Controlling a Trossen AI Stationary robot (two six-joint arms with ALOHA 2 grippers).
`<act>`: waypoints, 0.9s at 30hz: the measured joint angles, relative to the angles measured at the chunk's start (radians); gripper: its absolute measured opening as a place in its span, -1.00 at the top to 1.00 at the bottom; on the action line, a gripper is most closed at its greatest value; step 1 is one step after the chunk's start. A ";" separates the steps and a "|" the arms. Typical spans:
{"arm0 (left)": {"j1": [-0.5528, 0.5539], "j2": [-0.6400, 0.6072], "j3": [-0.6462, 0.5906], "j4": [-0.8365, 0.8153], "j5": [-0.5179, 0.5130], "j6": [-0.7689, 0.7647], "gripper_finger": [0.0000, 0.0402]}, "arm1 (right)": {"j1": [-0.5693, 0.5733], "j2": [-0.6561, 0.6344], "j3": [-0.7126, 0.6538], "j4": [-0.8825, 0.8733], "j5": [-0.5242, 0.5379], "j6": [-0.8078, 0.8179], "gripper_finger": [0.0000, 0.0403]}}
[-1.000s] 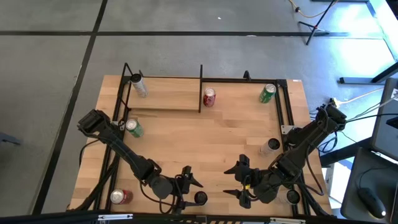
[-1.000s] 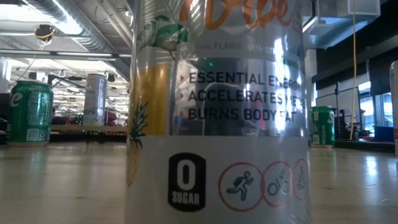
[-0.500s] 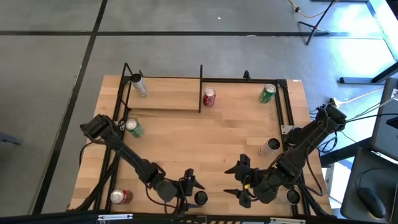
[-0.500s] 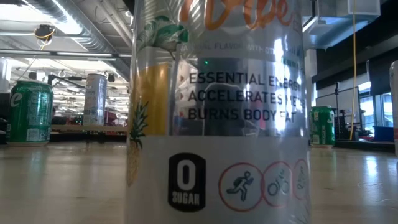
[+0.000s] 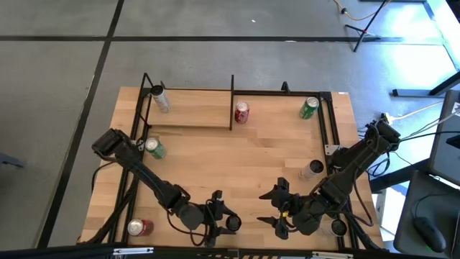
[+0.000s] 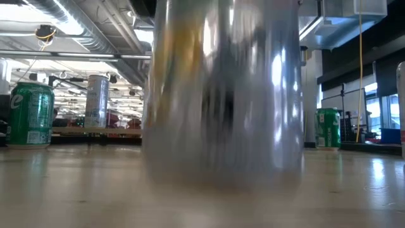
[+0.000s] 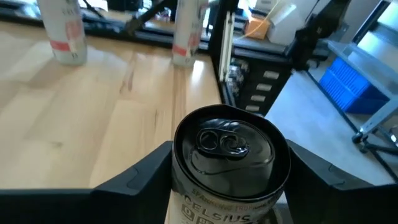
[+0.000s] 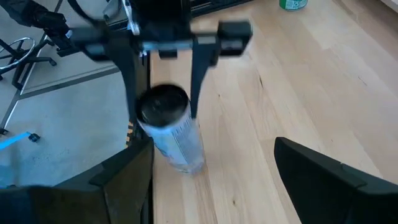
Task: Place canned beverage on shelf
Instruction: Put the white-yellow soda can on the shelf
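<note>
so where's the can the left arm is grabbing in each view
High view: can at the near table edge, between the left tool's fingers.
Low view: blurred, filling the centre.
Left wrist view: lower centre, top facing the camera.
Right wrist view: left of centre, under the left tool.
Shared landmark: green can.

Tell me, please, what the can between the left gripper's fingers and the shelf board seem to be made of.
The can looks like metal, probably aluminium: its dark top has a glossy sheen and a pull tab, and the side carries a printed label. The shelf board looks like light, matte wood with visible grain, framed by thin black rods, likely metal.
</note>
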 joint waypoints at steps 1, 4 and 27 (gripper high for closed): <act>0.000 -0.024 0.005 -0.029 -0.005 -0.001 -0.09 | 0.000 0.000 0.000 0.002 0.000 0.000 -0.59; 0.001 -0.112 0.008 -0.122 -0.006 -0.001 -0.09 | -0.002 0.000 0.000 0.000 0.010 -0.002 -0.59; 0.109 -0.765 0.010 -0.778 -0.142 0.000 -0.09 | -0.469 -0.047 0.000 0.306 -0.298 -0.518 -0.59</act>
